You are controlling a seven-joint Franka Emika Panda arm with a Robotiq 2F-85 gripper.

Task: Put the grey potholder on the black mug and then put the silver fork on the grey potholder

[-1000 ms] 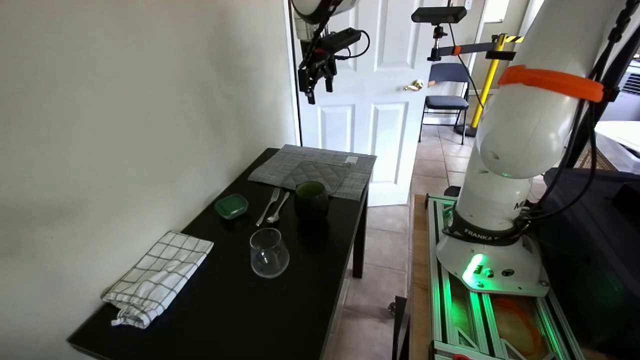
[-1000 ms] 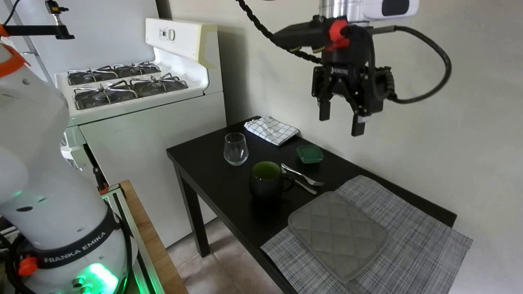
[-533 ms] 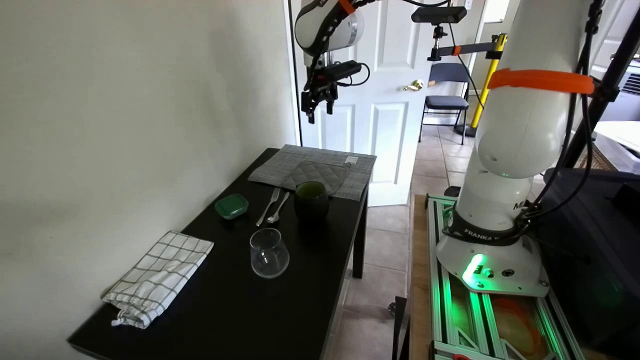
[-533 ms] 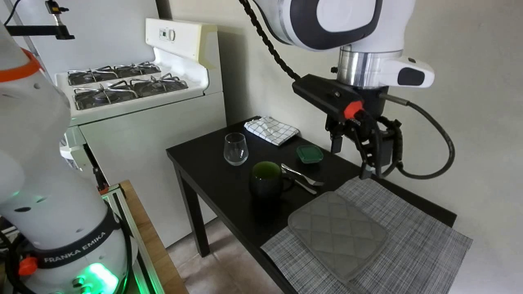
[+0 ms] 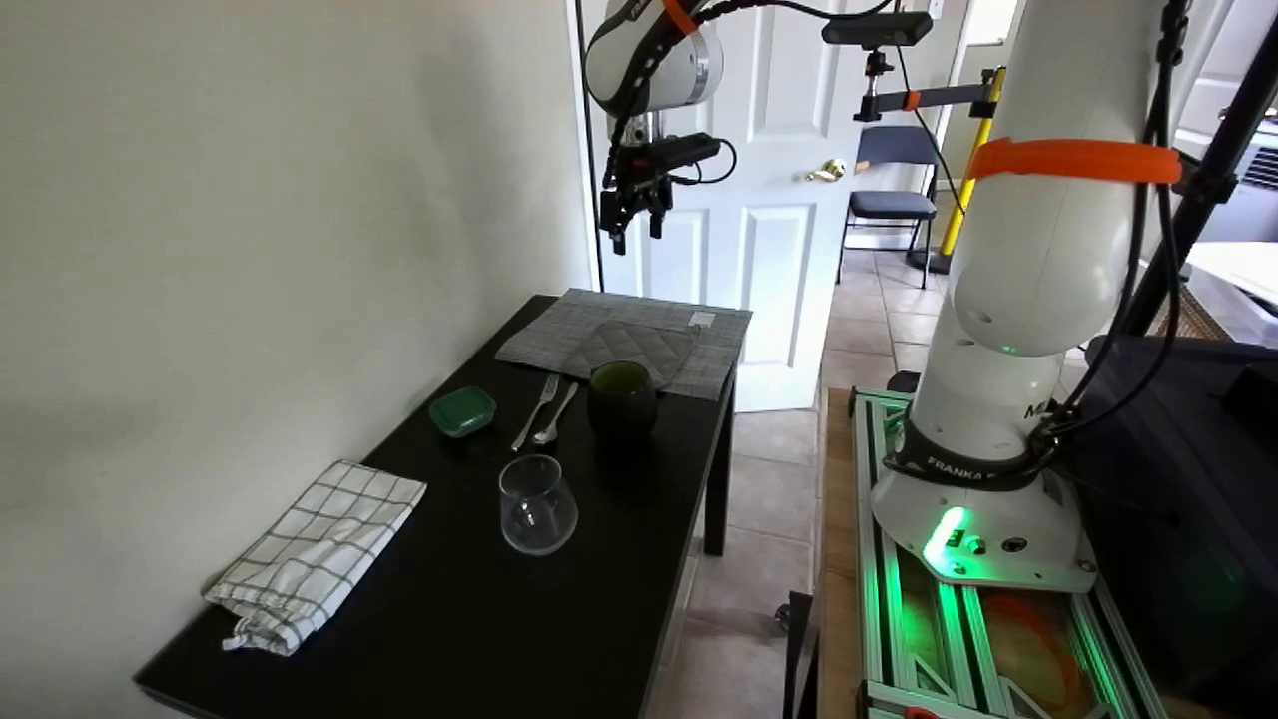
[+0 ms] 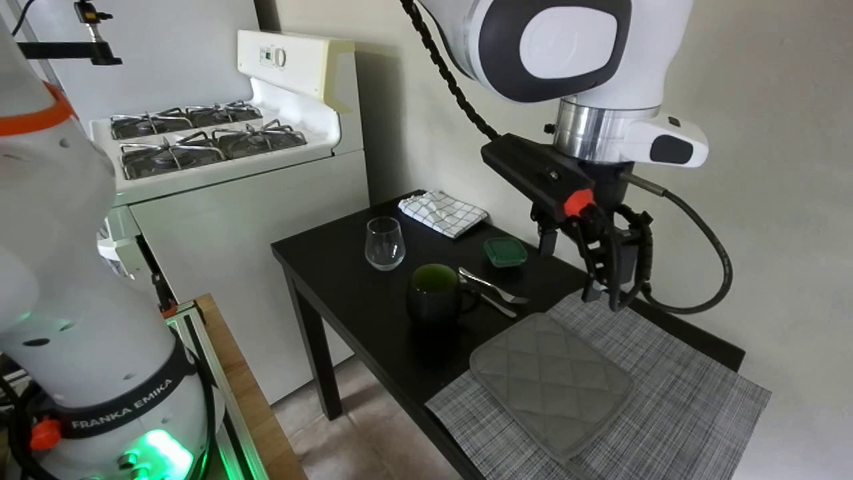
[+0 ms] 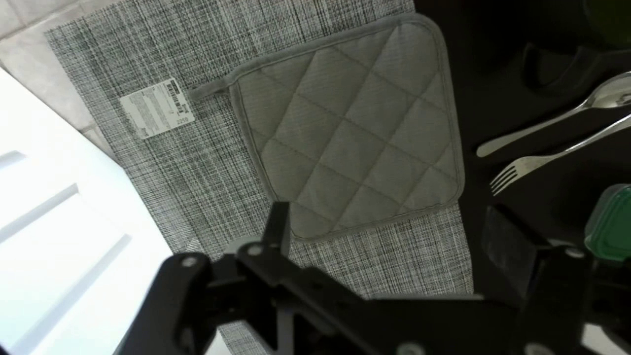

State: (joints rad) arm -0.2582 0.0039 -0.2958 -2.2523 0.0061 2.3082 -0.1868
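The grey potholder lies flat on a woven grey placemat; it shows in an exterior view and the wrist view. The black mug, green inside, stands upright beside it; it also shows in an exterior view and is cut off in the wrist view's top right corner. The silver fork lies on the table beside a spoon; it shows in both exterior views. My gripper is open and empty above the placemat, well clear of it, in both exterior views.
A spoon lies between fork and mug. The placemat covers one table end. A clear glass, a green-lidded container and a checked towel stand farther along. A wall borders the table.
My gripper has come down toward the placemat end of the table, mostly in the first half second and slightly since. It stays open. The things on the table have not moved.
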